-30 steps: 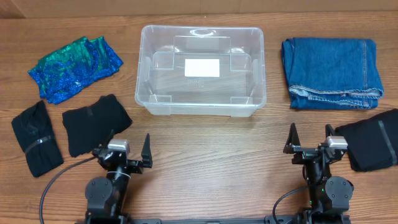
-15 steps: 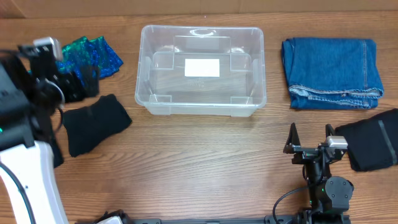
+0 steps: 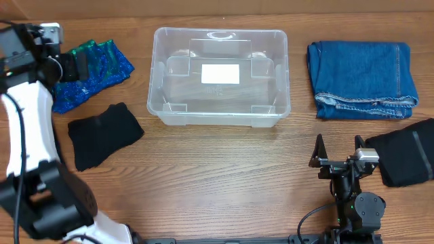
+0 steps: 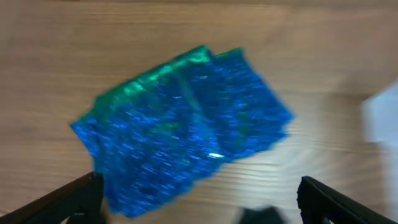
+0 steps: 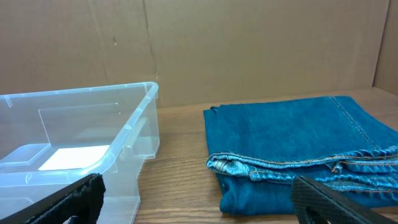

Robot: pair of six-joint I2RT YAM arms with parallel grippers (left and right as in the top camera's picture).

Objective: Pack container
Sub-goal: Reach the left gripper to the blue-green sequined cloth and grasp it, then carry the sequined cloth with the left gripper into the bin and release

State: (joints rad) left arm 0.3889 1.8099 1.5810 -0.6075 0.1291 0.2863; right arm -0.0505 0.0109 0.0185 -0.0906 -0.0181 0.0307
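The clear container (image 3: 218,32) stands empty at the table's middle back, its white label on the bottom. It also shows in the right wrist view (image 5: 127,121). A shiny blue-green cloth (image 3: 102,68) lies to its left. My left gripper (image 3: 76,66) hovers open above that cloth; the left wrist view shows the cloth (image 4: 186,124) just beyond my spread fingers (image 4: 199,205). My right gripper (image 3: 337,150) is open and empty at the front right, and in its own wrist view (image 5: 199,199) it faces the container and the folded blue jeans (image 5: 298,143).
A black cloth (image 3: 102,135) lies at the front left, beside my raised left arm. The folded jeans (image 3: 363,78) lie right of the container. Another black cloth (image 3: 407,159) lies at the right edge. A cardboard wall stands behind the table.
My left arm rose from its rest at the front and swung to the far left, over the blue-green cloth. It now covers the leftmost black cloth. The right arm has not moved.
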